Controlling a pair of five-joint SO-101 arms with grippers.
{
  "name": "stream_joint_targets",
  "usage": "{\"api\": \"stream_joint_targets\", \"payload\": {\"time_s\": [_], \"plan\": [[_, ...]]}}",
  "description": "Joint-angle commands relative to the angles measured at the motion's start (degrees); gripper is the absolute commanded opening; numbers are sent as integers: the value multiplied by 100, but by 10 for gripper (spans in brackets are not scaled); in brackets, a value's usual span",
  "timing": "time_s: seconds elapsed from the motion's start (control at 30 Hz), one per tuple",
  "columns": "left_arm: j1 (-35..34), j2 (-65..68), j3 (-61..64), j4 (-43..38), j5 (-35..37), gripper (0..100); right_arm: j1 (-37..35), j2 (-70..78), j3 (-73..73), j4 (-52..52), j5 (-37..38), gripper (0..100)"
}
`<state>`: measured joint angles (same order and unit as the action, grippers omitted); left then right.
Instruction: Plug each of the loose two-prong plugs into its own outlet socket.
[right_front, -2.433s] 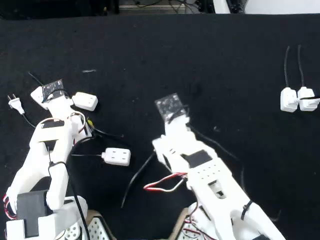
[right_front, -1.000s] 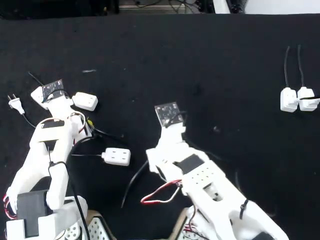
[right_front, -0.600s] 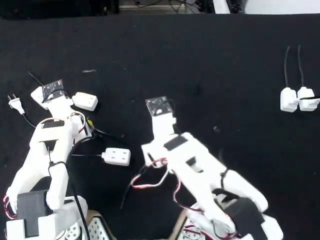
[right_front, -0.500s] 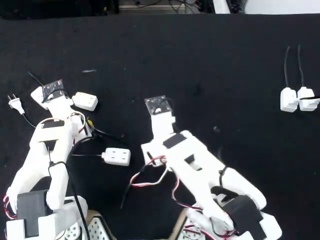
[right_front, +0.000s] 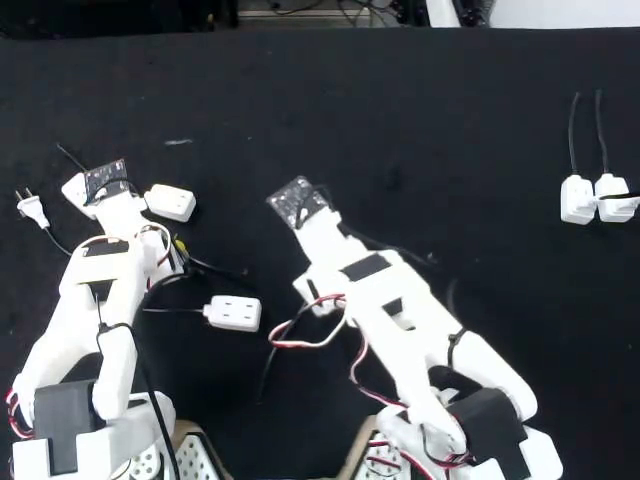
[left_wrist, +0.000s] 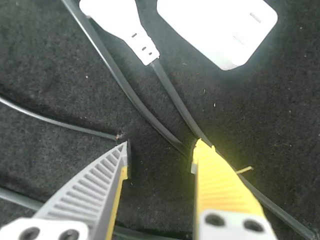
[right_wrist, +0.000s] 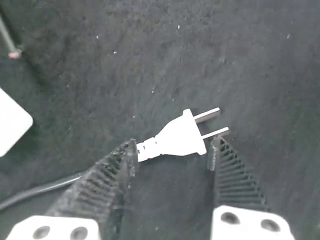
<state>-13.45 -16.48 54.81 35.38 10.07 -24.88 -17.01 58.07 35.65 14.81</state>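
Observation:
A white two-prong plug (right_wrist: 180, 136) lies flat on the black mat, prongs free, between the open fingers of my right gripper (right_wrist: 172, 147), which hangs just above it. From above, that gripper (right_front: 297, 203) sits mid-table and hides the plug. My left gripper (left_wrist: 161, 155) is open over black cords, close to a white outlet socket (left_wrist: 217, 27) and a white plug body (left_wrist: 122, 22). In the high view the left gripper (right_front: 105, 182) is beside that socket (right_front: 170, 203). Another loose plug (right_front: 32, 208) lies at the far left, and a second socket (right_front: 233, 313) is near the arms' bases.
Two white connectors with black cords (right_front: 592, 197) lie at the far right edge. Black cords trail across the mat around the left arm and under the right arm. A white block corner (right_wrist: 12, 125) shows beside the right gripper.
The right arm has turned its gripper and lowered it slightly, keeping it over the table's middle. The left arm has stayed put.

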Motion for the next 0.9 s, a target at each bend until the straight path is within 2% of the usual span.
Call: {"api": "stream_joint_targets", "payload": {"time_s": [0.0,0.13,0.37,0.5,0.6,0.77,0.87], "plan": [[-75,-176,-4,-62,44,206,123,-31,-101,-185,123,227],[-75,-176,-4,-62,44,206,105,-31,-92,-149,149,227],[-75,-193,-4,-62,44,206,79,-295,-259,976,167,230],[-75,-193,-13,-62,44,206,-114,-866,66,976,123,230],[-75,-202,-4,-62,44,206,-554,-1385,479,967,114,230],[-75,-185,-4,-62,44,206,-1327,-2026,1490,246,114,228],[-75,-185,-4,-62,44,206,-1389,-2132,1666,53,105,227]]}}
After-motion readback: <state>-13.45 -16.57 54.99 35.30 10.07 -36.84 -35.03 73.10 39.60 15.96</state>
